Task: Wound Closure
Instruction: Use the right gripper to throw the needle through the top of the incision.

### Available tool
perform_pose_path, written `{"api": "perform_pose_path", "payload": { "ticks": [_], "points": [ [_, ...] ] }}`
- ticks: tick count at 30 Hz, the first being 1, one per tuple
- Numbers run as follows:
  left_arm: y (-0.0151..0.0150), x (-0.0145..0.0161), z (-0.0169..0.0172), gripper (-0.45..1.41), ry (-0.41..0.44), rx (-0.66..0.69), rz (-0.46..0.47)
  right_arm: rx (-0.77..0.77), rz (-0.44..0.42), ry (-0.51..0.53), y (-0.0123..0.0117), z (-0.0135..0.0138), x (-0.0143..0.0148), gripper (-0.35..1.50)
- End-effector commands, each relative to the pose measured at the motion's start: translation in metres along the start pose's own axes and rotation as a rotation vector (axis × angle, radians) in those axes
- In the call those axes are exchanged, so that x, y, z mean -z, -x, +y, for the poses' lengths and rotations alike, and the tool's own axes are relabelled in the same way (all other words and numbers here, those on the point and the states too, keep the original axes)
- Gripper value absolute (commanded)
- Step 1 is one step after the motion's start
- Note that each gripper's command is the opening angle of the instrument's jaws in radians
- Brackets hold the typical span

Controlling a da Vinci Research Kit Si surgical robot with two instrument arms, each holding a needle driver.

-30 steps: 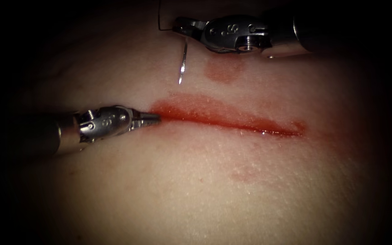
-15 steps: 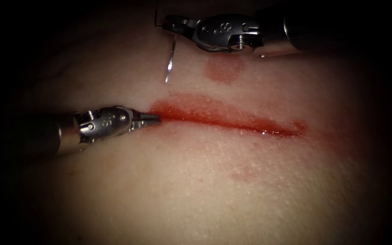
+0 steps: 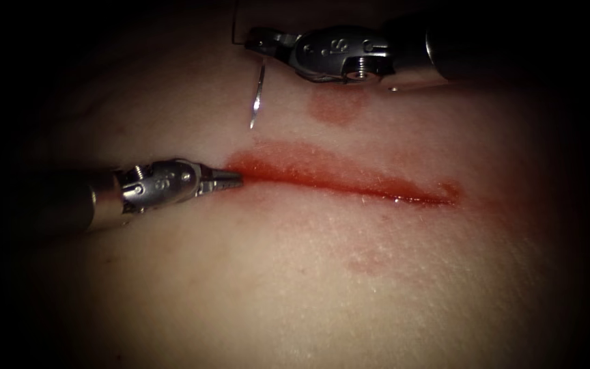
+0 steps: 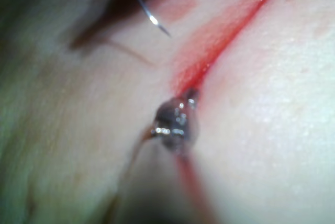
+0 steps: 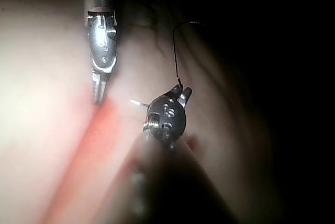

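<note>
in the endoscope view we saw the right arm's tool (image 3: 254, 42) above the cut (image 3: 349, 181), at the far side of the tissue (image 3: 308, 287), with its jaws pinched on the curved needle (image 3: 257, 96) near the thread end of its curve. the needle hung down from the jaws with its tip pointing toward the cut, free of the tissue and clear of the wound's edge. a thin dark thread (image 3: 235, 24) rose from the jaws toward the upper edge of that view. a round patch of red fluid (image 3: 337, 106) lay on the tissue just below the right tool's wrist.

the left arm's tool (image 3: 230, 180) came in from the left and lay low along the tissue, its jaws pressed together with nothing between them, the tip touching the left end of the cut, where red fluid pooled along the line.

in the left wrist view we saw the left tool's tip (image 4: 178, 122) resting at the end of the red cut (image 4: 225, 30), and the needle (image 4: 149, 12) curving above the tissue beyond it. in the right wrist view the right tool (image 5: 180, 96) held the needle (image 5: 137, 102) crosswise, its point showing to one side of the jaws, with the thread (image 5: 177, 51) arching up from them; the left tool (image 5: 99, 96) pointed down at the cut's end.
</note>
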Motion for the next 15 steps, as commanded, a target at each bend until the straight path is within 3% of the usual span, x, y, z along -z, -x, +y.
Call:
{"api": "perform_pose_path", "payload": {
  "ticks": [1, 15],
  "points": [
    [0.0004, -0.001, 0.0001, -0.35, 0.0, -0.001, -0.001, 0.004, -0.004, -0.007, 0.0006, -0.0006, -0.0009, -0.35],
    [0.0036, -0.0034, 0.0007, -0.35, -0.014, -0.038, -0.148, 0.027, -0.007, -0.012, 0.0002, -0.0007, -0.0007, -0.35]
  ]
}}
